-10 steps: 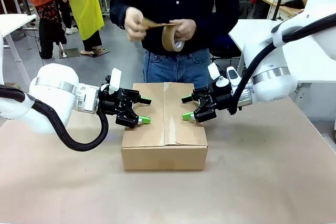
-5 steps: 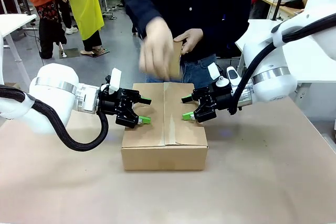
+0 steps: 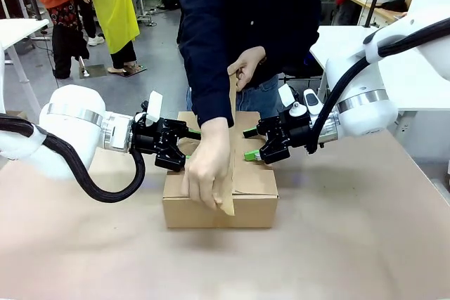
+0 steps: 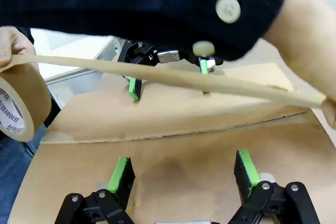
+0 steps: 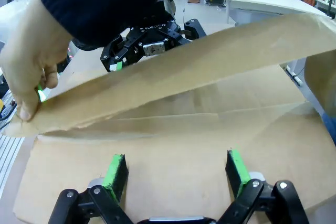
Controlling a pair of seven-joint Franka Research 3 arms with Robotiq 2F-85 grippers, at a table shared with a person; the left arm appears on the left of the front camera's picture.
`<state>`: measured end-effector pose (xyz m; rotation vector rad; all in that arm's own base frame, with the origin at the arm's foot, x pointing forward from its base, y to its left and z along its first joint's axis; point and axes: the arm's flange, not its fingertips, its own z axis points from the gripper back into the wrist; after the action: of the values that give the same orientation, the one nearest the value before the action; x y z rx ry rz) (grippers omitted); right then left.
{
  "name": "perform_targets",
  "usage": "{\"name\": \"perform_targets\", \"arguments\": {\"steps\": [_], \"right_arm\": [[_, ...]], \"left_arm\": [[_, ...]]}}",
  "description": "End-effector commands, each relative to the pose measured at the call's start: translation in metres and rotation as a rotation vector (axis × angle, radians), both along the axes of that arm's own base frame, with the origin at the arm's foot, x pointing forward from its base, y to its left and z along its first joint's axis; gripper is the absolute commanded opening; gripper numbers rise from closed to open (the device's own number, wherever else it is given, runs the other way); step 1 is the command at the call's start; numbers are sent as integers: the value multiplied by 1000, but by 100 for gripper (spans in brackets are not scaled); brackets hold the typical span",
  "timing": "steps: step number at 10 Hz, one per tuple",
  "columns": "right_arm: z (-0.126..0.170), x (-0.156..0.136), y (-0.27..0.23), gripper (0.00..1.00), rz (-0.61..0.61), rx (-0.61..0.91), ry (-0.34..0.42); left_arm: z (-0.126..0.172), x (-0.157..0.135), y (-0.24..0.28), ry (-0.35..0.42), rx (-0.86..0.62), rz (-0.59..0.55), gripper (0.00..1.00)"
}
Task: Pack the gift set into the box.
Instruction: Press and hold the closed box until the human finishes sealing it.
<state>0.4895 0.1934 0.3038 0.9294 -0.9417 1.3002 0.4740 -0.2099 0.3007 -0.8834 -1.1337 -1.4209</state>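
Tools [image 3: 190, 148] [image 3: 249, 143] both spread, unmoved on box [image 3: 249, 182] | hand [image 3: 205, 166] now down — tape [image 3: 230, 135] stretched across seam

Even, bright indoor light from overhead, no hard glare. Front view is sharp on both arms and the tabletop [image 3: 365, 230]; soft shadow falls under the box [image 3: 242, 209] along its near edge, w/ faint shade beneath each arm. The person's lower hand [image 3: 206, 166] is slightly motion-blurred. Background is a bit softer but readable.

Left wrist view: strong wide-angle bend at the edges; the dark sleeve [image 4: 157, 3] up close is out of focus, the tape strip [image 4: 184, 77] smeared, the tape roll [image 4: 18, 103] soft. The green-padded fingers [image 4: 119, 177] at the bottom are fairly crisp.

Right wrist view: same barrel distortion; the near hand [image 5: 31, 72] is blurred and washed pale, the far room bright.
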Motion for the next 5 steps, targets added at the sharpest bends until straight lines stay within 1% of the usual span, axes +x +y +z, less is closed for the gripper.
{"name": "perform_targets", "arguments": {"steps": [1, 5], "right_arm": [[0, 0, 1, 100, -1, 1, -4], [0, 0, 1, 100, -1, 1, -4]], "left_arm": [[-3, -1, 1, -1, -1, -12, 100], [-3, -1, 1, -1, -1, -12, 100]]}}
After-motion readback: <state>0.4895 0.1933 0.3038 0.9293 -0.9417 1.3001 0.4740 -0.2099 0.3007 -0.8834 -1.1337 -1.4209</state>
